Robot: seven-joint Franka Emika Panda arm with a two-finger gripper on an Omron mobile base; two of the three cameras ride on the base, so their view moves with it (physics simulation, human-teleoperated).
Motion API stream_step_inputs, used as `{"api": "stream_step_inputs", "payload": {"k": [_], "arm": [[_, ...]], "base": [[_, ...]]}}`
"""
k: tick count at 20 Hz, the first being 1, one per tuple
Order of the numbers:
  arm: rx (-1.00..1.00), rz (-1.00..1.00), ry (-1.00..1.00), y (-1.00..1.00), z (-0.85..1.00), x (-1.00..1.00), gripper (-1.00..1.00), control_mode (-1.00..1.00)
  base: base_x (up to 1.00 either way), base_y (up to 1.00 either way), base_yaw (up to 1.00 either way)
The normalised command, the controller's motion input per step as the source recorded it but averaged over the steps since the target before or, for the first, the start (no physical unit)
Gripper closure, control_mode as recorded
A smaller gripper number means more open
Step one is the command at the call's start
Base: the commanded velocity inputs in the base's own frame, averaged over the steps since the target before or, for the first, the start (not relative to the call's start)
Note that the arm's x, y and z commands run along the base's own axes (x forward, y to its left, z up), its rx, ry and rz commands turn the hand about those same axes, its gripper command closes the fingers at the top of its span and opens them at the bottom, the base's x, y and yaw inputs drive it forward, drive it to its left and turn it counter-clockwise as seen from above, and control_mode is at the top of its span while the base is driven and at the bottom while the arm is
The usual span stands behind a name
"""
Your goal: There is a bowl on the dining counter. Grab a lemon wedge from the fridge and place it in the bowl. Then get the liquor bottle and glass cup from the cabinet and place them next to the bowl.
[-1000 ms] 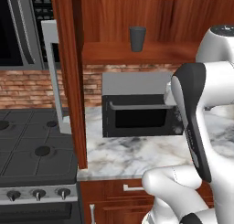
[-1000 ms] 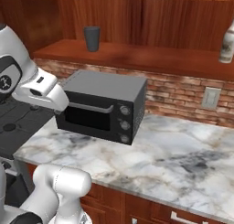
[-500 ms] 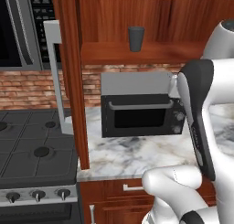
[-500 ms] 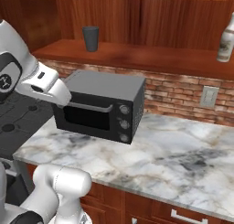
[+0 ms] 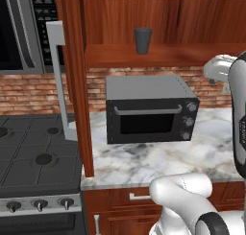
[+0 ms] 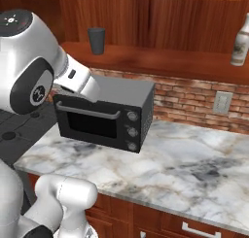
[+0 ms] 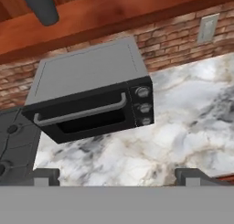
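Observation:
The dark grey glass cup (image 5: 142, 40) (image 6: 97, 40) stands upright on the open shelf of the reddish-brown cabinet (image 5: 163, 54), whose grey-handled door (image 5: 55, 47) is swung open at the left. Farther right on the same shelf stands the pale liquor bottle (image 6: 240, 38). In the hand view the cup (image 7: 40, 6) hangs in the top left corner, above the shelf board (image 7: 119, 15). My gripper (image 7: 118, 178) is open, its fingertips (image 7: 45, 176) wide apart with nothing between them. It hovers over the counter in front of the toaster oven, below the shelf.
A black toaster oven (image 5: 149, 109) (image 6: 104, 113) (image 7: 91, 99) sits on the marble counter (image 6: 185, 164) under the shelf. A gas stove (image 5: 33, 162) lies to the left. A wall outlet (image 6: 222, 102) is set in the brick backsplash.
The arm has swung upward and to the right across the left base view. The cup, bottle and oven have not moved. The gripper has stayed open.

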Motion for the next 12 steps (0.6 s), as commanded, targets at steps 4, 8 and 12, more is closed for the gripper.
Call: {"api": "stream_step_inputs", "payload": {"k": [4,8,12], "arm": [[0.18,0.00,-0.15,-0.18,0.46,0.53,-1.00,-1.00],[0.12,0.00,-0.05,0.02,0.38,0.71,-1.00,-1.00],[0.06,0.00,-0.01,0.19,0.08,0.75,-1.00,-1.00]], "base": [[0.00,0.00,0.00],[0.00,0.00,0.00],[0.00,0.00,0.00]]}}
